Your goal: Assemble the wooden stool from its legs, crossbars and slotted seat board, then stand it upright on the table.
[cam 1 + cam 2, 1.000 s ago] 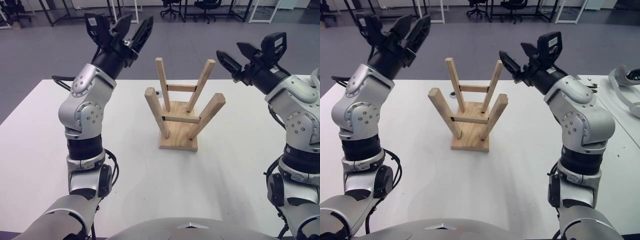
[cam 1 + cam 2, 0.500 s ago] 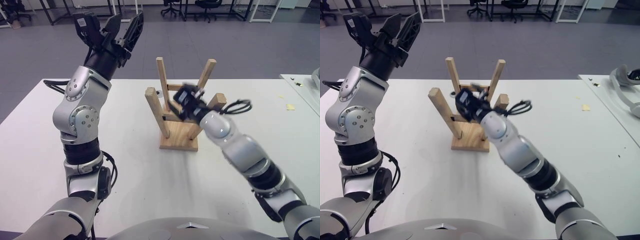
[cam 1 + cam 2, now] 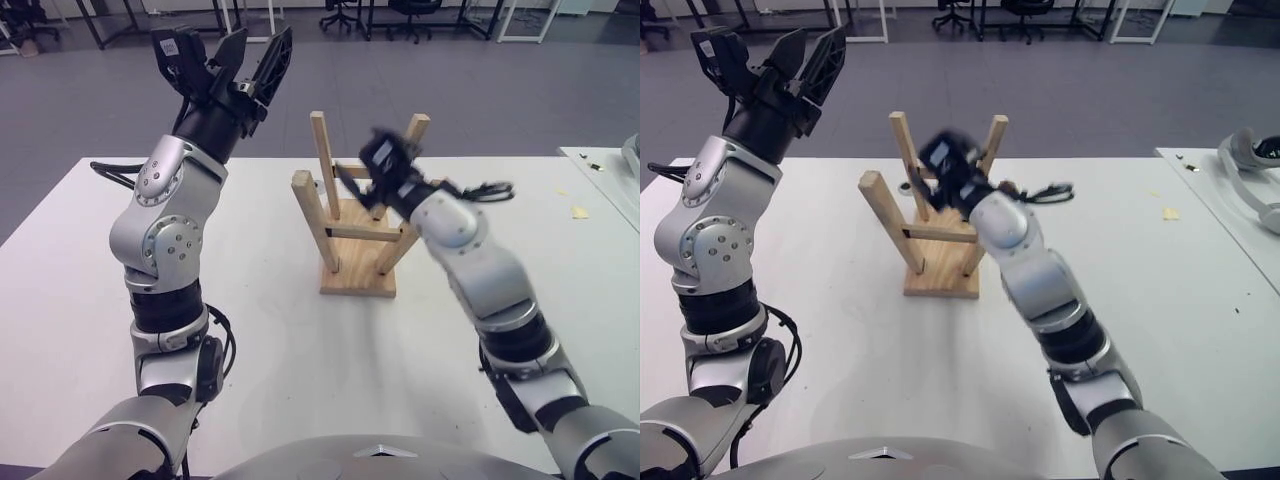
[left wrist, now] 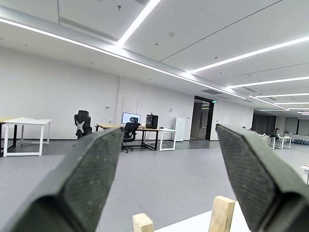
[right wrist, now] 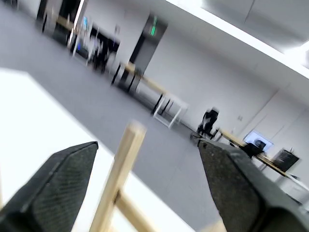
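The right claw (image 3: 383, 165), fingers spread, hangs among the upturned legs (image 3: 313, 220) of the stool (image 3: 357, 240), level with the far crossbar (image 3: 345, 172) and just beside the far right leg (image 3: 415, 130); whether it touches wood cannot be told. The left claw (image 3: 262, 42), also spread and holding nothing, is raised high over the far left part of the desk (image 3: 80, 260), well apart from the stool. The stool sits midway between the desk's left and right edges, nearer the far edge. It looks fully assembled but inverted: seat (image 3: 357, 283) flat on the desk, four legs splaying upward, crossbars joining them. What remains, by the look of it, is turning it over. The legs' long axes run up and slightly outward, directly ahead of the right claw. That arm is the nearer by far, so a grip on a leg or crossbar would likely fall to it.
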